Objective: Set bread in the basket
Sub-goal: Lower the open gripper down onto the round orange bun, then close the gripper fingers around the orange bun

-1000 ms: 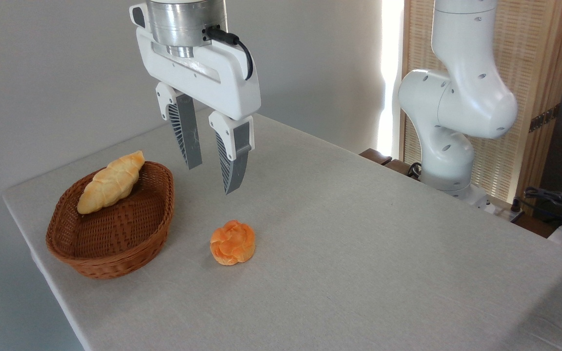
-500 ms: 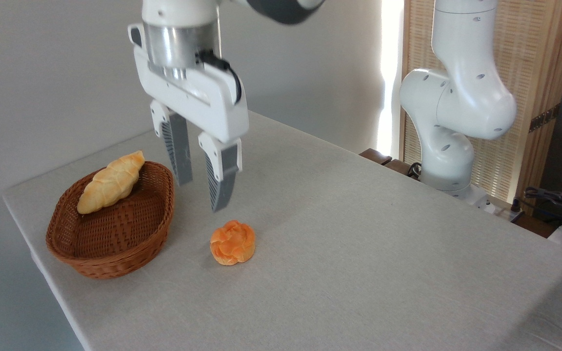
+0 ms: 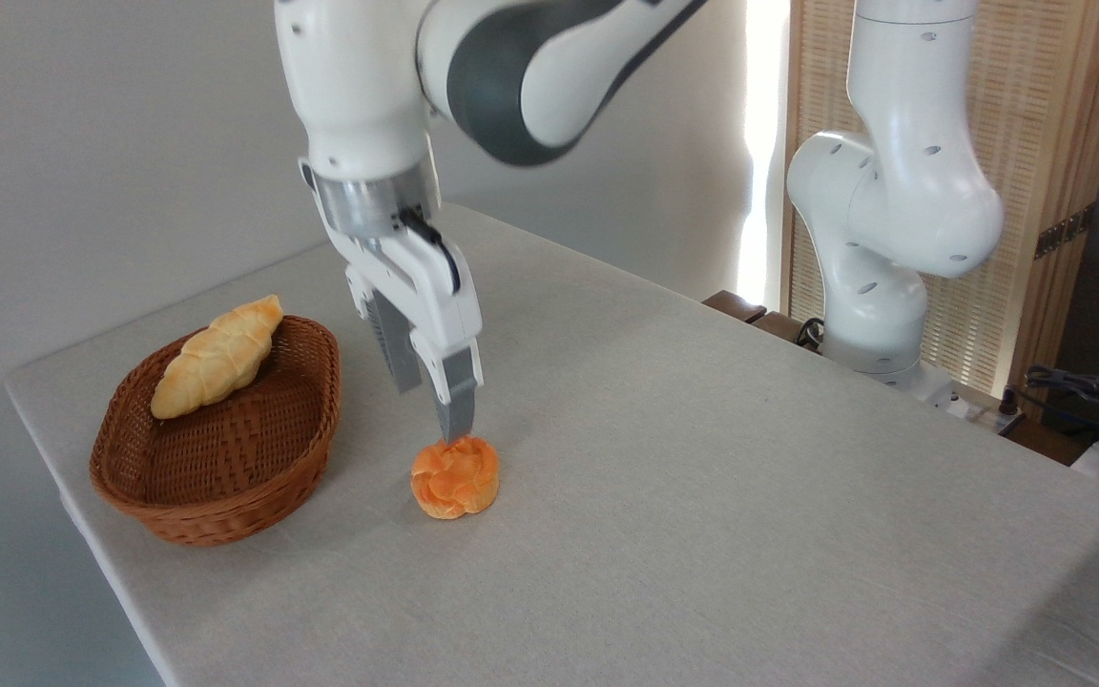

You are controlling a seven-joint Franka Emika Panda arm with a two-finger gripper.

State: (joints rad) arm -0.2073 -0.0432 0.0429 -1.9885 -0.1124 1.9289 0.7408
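End effector has dropped and rotated since the earlier frames, now just above the bread. Fingers fully open, holding nothing; front fingertip at the bun's top edge, contact unclear. Bread sits on the tabletop, right of the basket, which holds a pale braided loaf.

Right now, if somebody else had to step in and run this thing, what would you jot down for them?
Claw: open, empty, its fingertips just above and behind the bun, not gripping it.
Bun: on the table, right of the basket, apart from it.
Basket: holds only a pale loaf leaning on its far rim.
Done: claw brought to the bun.
Left: lower around the bun, close, lift, carry left, drop into the basket.
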